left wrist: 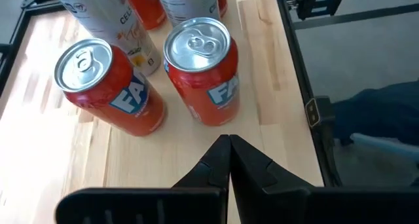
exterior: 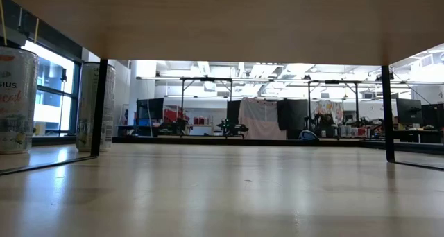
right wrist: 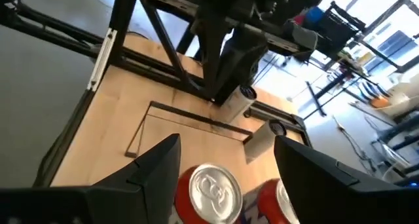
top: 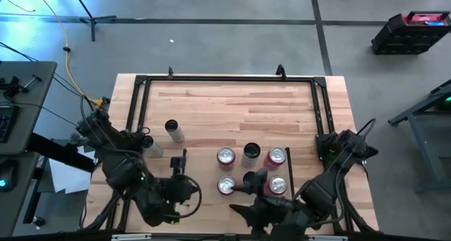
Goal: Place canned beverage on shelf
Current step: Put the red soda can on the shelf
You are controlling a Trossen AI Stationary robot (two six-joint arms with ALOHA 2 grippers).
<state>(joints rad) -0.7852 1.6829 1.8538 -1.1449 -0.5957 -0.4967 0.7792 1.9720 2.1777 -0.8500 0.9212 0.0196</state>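
Note:
Several cans, mostly red with silver tops [top: 226, 185], stand on the pale-wood shelf [left wrist: 171, 155], whose underside fills the top of the low view [exterior: 229, 22]. My right gripper [right wrist: 226, 149] hangs open above the near-left red can [right wrist: 209, 192], its fingers standing either side of it, higher up and apart. My left gripper [left wrist: 229, 142] is shut, holds nothing, and points slanting down at two red cans [left wrist: 200, 73] from the shelf's left end. A silver can [top: 173, 131] and a paler one [top: 151, 146] are on the tabletop left of the shelf.
Two tall pale cans [exterior: 14, 98] [exterior: 97, 105] stand upright by the shelf's dark post [exterior: 101, 105]. A black tube frame [top: 141, 107] rings the tabletop. The tabletop's far quarter [top: 232, 103] is bare wood. Both arms crowd the near edge.

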